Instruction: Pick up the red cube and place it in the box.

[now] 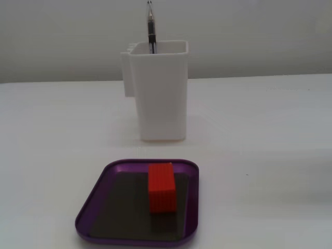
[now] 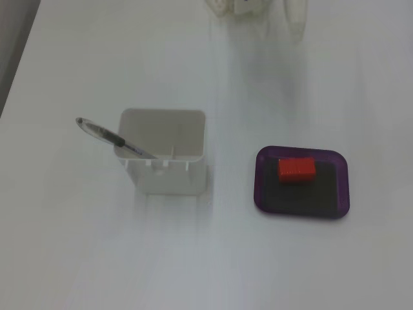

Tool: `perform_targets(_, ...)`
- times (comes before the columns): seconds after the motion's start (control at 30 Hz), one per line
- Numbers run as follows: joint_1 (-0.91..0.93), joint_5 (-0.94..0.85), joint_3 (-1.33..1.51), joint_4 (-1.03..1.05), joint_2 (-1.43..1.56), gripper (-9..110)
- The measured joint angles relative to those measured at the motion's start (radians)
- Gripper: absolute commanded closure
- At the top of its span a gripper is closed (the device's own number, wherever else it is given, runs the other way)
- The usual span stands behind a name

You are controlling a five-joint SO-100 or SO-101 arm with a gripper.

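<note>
The red cube (image 1: 161, 188) (image 2: 297, 170) lies flat inside the box (image 1: 92, 203) (image 2: 264, 194), a shallow purple tray with a dark bottom, and nothing touches it. In the top-down fixed view it rests in the tray's upper half. My gripper (image 2: 294, 26) shows only as a blurred white tip at the top edge of that view, far from the tray. Its jaws cannot be made out. The low front fixed view shows no part of the arm.
A tall white container (image 1: 160, 91) (image 2: 164, 158) with a pen (image 1: 151, 27) (image 2: 110, 137) leaning in it stands left of the tray in the top-down view and behind it in the front view. The arm's base (image 2: 235, 6) sits at the top edge.
</note>
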Motion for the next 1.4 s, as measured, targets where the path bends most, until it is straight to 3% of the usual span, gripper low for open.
perform_targets(0.27, 0.011, 0.000, 0.729, -0.344, 0.443, 80)
perform_targets(0.5, 0.017, 0.000, 1.111, -0.503, 0.724, 80)
perform_targets(0.87, 0.074, 0.000, 1.330, -0.531, 0.976, 80)
perform_targets(1.4, 0.158, -0.109, 1.434, -0.489, 1.181, 80)
